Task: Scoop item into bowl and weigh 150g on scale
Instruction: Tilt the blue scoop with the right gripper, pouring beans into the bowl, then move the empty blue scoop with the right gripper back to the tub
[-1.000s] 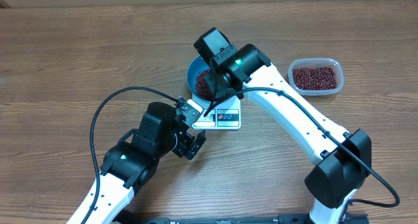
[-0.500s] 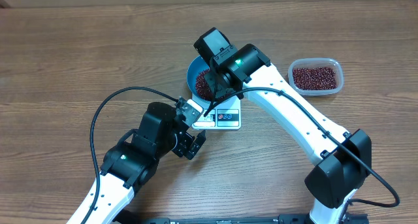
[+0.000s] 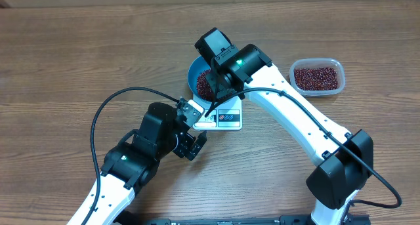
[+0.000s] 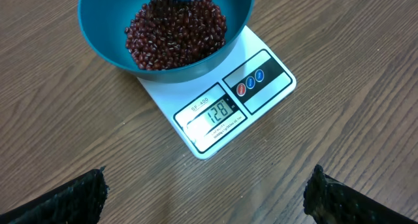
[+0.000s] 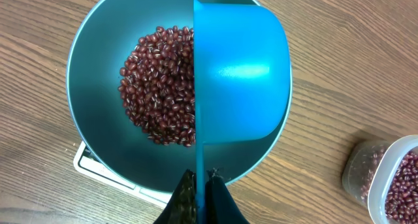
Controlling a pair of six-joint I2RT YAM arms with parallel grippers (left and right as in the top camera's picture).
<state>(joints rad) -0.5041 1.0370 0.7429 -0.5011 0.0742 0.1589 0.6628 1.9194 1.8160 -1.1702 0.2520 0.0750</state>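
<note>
The light blue bowl [image 4: 104, 44] stands on the white scale [image 4: 261, 96], whose display [image 4: 217, 111] reads 128. A heap of dark red beans [image 5: 160, 87] lies in the bowl [image 5: 85, 67]. My right gripper [image 5: 201, 181] is shut on the thin handle of a blue scoop [image 5: 241, 80]. The scoop's cup is tipped on its side over the right half of the bowl, its outer shell towards me. My left gripper [image 4: 208, 179] hangs open over bare wood just in front of the scale, with nothing in it. From overhead the right wrist covers part of the bowl [image 3: 195, 77].
A clear plastic tub [image 3: 317, 77] with more beans stands to the right of the scale [image 3: 226, 118], its corner showing in the right wrist view [image 5: 392, 185]. The left arm's black cable [image 3: 105, 110] loops over the table at the left.
</note>
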